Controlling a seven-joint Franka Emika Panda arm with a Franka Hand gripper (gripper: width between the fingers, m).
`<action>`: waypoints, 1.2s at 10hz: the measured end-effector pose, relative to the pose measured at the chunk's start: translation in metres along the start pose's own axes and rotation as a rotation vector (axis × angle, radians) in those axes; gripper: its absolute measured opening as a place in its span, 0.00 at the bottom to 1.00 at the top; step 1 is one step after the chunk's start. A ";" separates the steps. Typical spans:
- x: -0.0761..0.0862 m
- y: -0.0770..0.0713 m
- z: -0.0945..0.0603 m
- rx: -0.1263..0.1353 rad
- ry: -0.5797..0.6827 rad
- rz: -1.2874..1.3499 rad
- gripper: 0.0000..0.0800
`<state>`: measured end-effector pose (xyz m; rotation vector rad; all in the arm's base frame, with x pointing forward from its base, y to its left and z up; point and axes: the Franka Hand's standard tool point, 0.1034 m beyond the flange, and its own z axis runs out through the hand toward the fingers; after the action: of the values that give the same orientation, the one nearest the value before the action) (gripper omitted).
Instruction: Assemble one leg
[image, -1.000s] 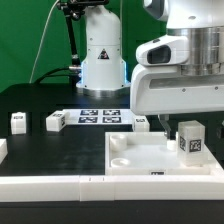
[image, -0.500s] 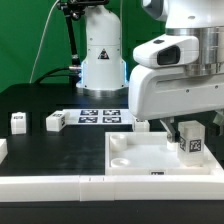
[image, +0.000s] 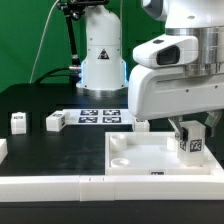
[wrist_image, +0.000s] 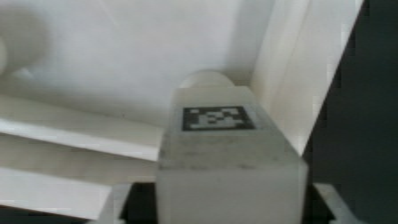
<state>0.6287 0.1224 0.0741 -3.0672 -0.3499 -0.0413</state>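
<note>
My gripper is shut on a leg, a small white block with a black-and-white tag on its front face. It holds the leg upright at the near right corner of the large white square panel, close to the corner socket. In the wrist view the leg fills the middle, tag up, with the panel's surface behind it. I cannot tell whether the leg touches the panel. Two more legs stand on the table at the exterior view's left.
The marker board lies in front of the robot base. A long white ledge runs along the table's front edge. Another white part sits behind the panel.
The gripper has turned slightly and closed on the leg. Nothing else has moved.
</note>
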 end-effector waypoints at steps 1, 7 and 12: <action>0.000 0.000 0.000 0.000 0.000 0.028 0.36; -0.003 0.005 0.001 0.009 0.004 0.661 0.36; -0.004 0.010 0.001 0.022 -0.003 1.319 0.36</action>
<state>0.6269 0.1118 0.0722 -2.6176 1.5897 0.0262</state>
